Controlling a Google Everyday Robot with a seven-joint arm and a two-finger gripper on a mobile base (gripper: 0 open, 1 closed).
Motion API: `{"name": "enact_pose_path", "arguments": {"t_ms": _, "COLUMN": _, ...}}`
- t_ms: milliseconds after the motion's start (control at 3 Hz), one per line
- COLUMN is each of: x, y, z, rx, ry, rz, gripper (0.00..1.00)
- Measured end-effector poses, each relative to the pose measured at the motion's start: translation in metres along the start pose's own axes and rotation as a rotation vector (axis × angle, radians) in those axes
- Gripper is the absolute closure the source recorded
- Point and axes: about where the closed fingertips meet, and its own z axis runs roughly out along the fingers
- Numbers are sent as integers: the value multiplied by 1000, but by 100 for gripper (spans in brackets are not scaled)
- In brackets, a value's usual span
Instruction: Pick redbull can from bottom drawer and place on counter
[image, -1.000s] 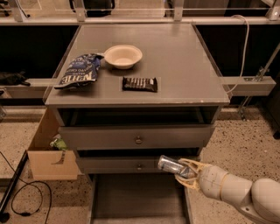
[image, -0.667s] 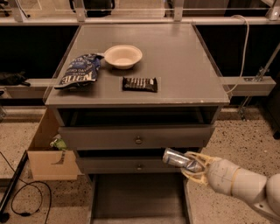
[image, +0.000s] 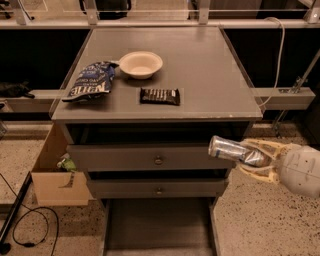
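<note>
My gripper (image: 255, 159) is at the right, in front of the right end of the upper drawers and below the counter's front edge. It is shut on the redbull can (image: 235, 150), a slim silver can held lying on its side, its top pointing left. The bottom drawer (image: 112, 230) is pulled out at the bottom, its dark floor bare in what shows. The counter (image: 210, 70) is the grey square top above.
On the counter lie a blue chip bag (image: 90, 82), a white bowl (image: 140, 64) and a dark candy bar (image: 160, 96). Two knobbed drawers (image: 150, 160) are slightly open. A cardboard box (image: 52, 172) stands on the floor at the left, with cables beside it.
My gripper has lifted the can and carried it right, from in front of the lower knobbed drawer to the level of the upper one.
</note>
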Motion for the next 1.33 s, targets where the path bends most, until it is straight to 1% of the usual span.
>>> {"name": "enact_pose_path", "arguments": {"t_ms": 333, "x": 0, "y": 0, "z": 0, "rx": 0, "ry": 0, "rz": 0, "gripper": 100}}
{"name": "enact_pose_path", "arguments": {"t_ms": 667, "x": -13, "y": -27, "z": 7, "rx": -9, "ry": -7, "rz": -50, "gripper": 100}}
{"name": "enact_pose_path", "arguments": {"t_ms": 1000, "x": -30, "y": -87, "z": 22, "rx": -23, "ry": -24, "rz": -96, "gripper": 100}}
{"name": "enact_pose_path", "arguments": {"t_ms": 1333, "x": -31, "y": -146, "z": 45, "rx": -13, "ry": -67, "rz": -26, "gripper": 100}}
